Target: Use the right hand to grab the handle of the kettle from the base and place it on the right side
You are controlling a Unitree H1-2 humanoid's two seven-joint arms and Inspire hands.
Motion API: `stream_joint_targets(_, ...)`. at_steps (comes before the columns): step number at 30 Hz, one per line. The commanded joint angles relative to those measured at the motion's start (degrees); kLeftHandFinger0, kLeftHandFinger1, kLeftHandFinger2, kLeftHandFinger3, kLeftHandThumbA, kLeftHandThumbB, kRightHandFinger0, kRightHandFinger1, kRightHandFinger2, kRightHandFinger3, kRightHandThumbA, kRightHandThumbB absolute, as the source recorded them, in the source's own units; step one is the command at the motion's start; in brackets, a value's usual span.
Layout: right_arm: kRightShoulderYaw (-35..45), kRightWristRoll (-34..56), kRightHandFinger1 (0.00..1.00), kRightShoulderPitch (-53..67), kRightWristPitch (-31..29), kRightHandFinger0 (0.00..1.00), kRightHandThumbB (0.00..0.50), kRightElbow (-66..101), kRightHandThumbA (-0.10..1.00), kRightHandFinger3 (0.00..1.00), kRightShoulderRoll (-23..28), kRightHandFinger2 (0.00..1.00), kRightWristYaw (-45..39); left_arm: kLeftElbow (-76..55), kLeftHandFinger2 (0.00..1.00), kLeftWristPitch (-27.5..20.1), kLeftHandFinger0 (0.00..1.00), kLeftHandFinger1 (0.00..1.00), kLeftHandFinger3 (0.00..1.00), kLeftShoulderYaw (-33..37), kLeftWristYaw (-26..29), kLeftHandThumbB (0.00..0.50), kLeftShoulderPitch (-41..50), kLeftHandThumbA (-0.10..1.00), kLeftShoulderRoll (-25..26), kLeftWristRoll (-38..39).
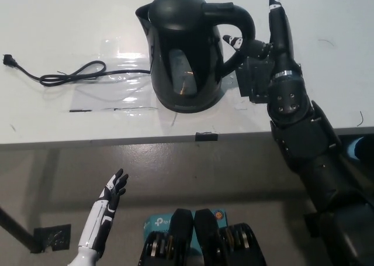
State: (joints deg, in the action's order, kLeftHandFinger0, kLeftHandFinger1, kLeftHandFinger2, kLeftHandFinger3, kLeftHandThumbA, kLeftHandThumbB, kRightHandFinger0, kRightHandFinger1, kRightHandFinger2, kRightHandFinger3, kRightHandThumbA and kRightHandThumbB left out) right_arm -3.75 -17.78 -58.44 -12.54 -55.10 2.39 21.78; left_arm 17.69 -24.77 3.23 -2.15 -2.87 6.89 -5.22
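A black electric kettle (187, 52) stands upright on its base at the table's middle, spout to the left, its looped handle (239, 29) to the right. My black right hand (266, 41) is stretched out flat just right of the handle, fingers straight and pointing away, thumb reaching toward the handle's lower end. It is open and holds nothing. My white left hand (108, 210) hangs below the table's front edge at lower left, open with fingers spread.
The kettle's black power cord (70, 75) trails left across the white table (58, 20) to a plug (7, 59). A clear plastic sheet (117, 85) lies under the kettle's left side. A black square plate (254, 82) lies under my right wrist.
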Motion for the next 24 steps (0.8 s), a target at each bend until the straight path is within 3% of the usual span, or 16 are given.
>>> stream_joint_targets(1, -1.39, -1.97, 1.00, -5.78, -1.08, 1.00, 0.255, -0.91, 0.97, 1.00, 0.72, 1.00, 3.00, -1.52, 1.00, -2.06, 1.00, 1.00, 1.00, -0.12, -0.60, 0.500, 0.14, 1.00, 0.45, 0.85)
stream_joint_targets(4, -2.31, -2.22, 1.00, -6.66, -1.71, 1.00, 0.264, -2.56, 0.99, 1.00, 0.96, 1.00, 3.56, -1.75, 1.00, -2.13, 1.00, 1.00, 1.00, 0.02, -0.66, 0.500, 0.23, 1.00, 0.47, 0.80)
stream_joint_targets(11, -4.10, -2.86, 1.00, -8.71, -4.93, 1.00, 0.248, -7.26, 0.90, 1.00, 1.01, 1.00, 5.77, -2.03, 1.00, -2.15, 1.00, 1.00, 1.00, 0.18, -0.63, 0.500, 0.38, 1.00, 0.54, 0.59)
stream_joint_targets(14, -4.46, -2.49, 1.00, -10.36, -6.03, 1.00, 0.244, -10.42, 0.63, 1.00, 0.52, 1.00, 6.68, -2.16, 1.00, -2.15, 1.00, 1.00, 1.00, 0.00, -0.70, 0.500, 0.57, 1.00, 0.43, 0.98)
stream_joint_targets(15, -5.48, -3.64, 1.00, -10.99, -5.62, 1.00, 0.246, -11.26, 0.49, 1.00, 0.57, 1.00, 7.56, -2.27, 1.00, -1.89, 1.00, 1.00, 1.00, -0.09, -0.86, 0.500, 0.56, 1.00, 0.35, 1.36)
stream_joint_targets(16, -6.88, -5.05, 0.98, -11.88, -5.33, 0.93, 0.268, -12.56, 0.30, 0.94, 0.65, 1.00, 8.60, -2.38, 1.00, -1.79, 1.00, 1.00, 1.00, -0.06, -0.67, 0.500, 0.52, 1.00, 0.31, 0.96)
stream_joint_targets(17, -8.35, -6.32, 0.77, -12.64, -4.70, 0.73, 0.278, -13.62, 0.22, 0.81, 0.71, 0.85, 9.14, -2.42, 1.00, -1.74, 1.00, 1.00, 1.00, -0.08, -0.51, 0.500, 0.51, 1.00, 0.29, 0.73)
stream_joint_targets(18, -10.83, -8.61, 0.42, -13.68, -3.75, 0.28, 0.301, -14.95, 0.07, 0.59, 0.78, 0.60, 10.66, -2.54, 1.00, -1.55, 1.00, 1.00, 1.00, -0.09, -0.43, 0.500, 0.46, 1.00, 0.39, 0.48)
stream_joint_targets(19, -12.47, -9.91, 0.36, -14.22, -3.25, 0.19, 0.306, -15.71, 0.04, 0.53, 0.82, 0.55, 11.82, -2.62, 1.00, -1.42, 1.00, 1.00, 1.00, -0.07, -0.50, 0.500, 0.49, 1.00, 0.41, 0.51)
stream_joint_targets(20, -13.48, -10.50, 0.26, -14.52, -3.27, 0.09, 0.313, -16.23, -0.05, 0.42, 0.83, 0.45, 12.75, -2.60, 1.00, -1.53, 1.00, 1.00, 1.00, -0.02, -0.58, 0.500, 0.51, 1.00, 0.43, 0.57)
stream_joint_targets(21, -14.96, -11.26, 0.12, -15.07, -3.20, 0.00, 0.300, -16.93, -0.10, 0.29, 0.78, 0.29, 14.28, -2.63, 1.00, -1.45, 1.00, 1.00, 1.00, 0.10, -0.38, 0.500, 0.46, 1.00, 0.61, -0.26)
stream_joint_targets(23, -16.87, -12.34, 0.01, -15.70, -3.09, 0.00, 0.259, -17.88, -0.10, 0.17, 0.82, 0.14, 16.14, -2.92, 1.00, -1.21, 1.00, 1.00, 1.00, 0.19, 0.01, 0.500, 0.42, 1.00, 0.79, -1.42)
stream_joint_targets(24, -18.26, -13.26, 0.03, -16.06, -3.08, 0.00, 0.236, -18.43, -0.10, 0.20, 0.83, 0.20, 17.60, -3.06, 1.00, -1.23, 1.00, 1.00, 1.00, 0.19, 0.25, 0.500, 0.42, 1.00, 0.93, -2.12)
